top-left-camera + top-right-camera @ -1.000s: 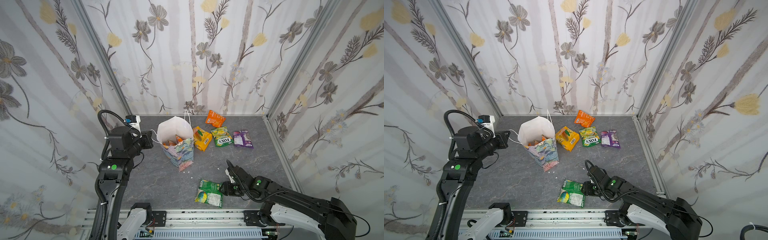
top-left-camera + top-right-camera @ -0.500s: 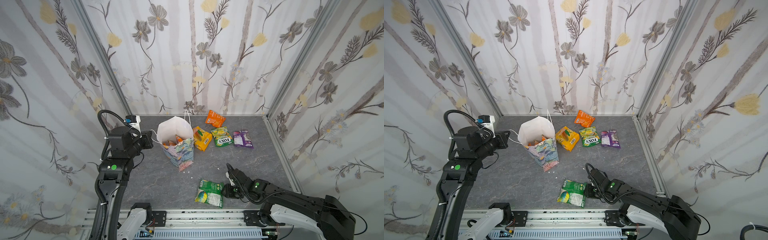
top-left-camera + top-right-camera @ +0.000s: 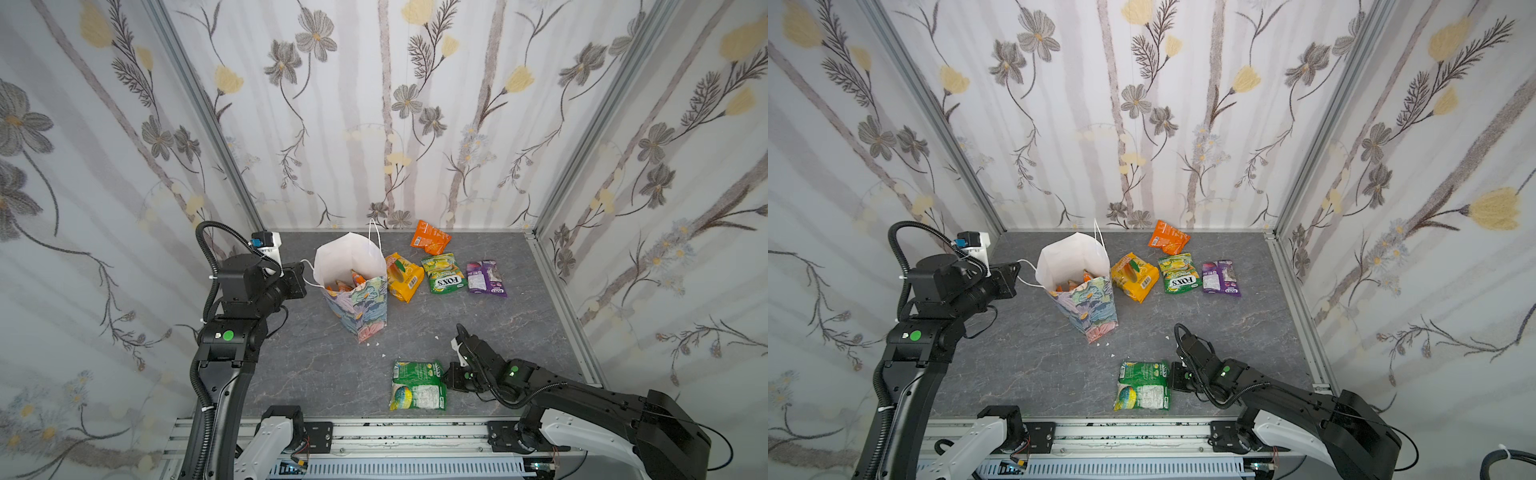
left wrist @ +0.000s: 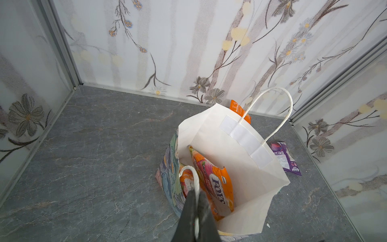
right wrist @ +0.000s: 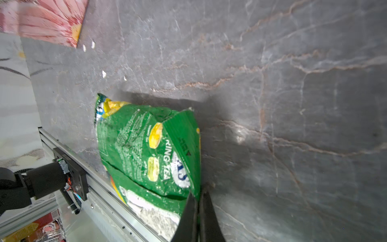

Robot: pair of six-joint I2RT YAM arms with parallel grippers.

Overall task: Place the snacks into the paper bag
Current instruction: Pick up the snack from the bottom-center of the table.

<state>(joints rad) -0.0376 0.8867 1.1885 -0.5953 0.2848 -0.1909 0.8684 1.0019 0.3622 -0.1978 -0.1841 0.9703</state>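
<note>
The flowered paper bag stands open mid-table, with orange snacks inside it. My left gripper is shut on the bag's near white cord handle, at the bag's left side. Near the front edge lies a green packet. My right gripper is down at the packet's right edge, shut on that edge. Behind and right of the bag lie orange, yellow, green FOX'S and purple packets.
Flower-papered walls close in the grey table on three sides. A metal rail runs along the front edge, just in front of the green packet. Small white crumbs lie by the bag's near corner.
My right gripper has closed from open onto the green packet's right edge, shifting slightly toward it. The left arm and the bag have not moved.
</note>
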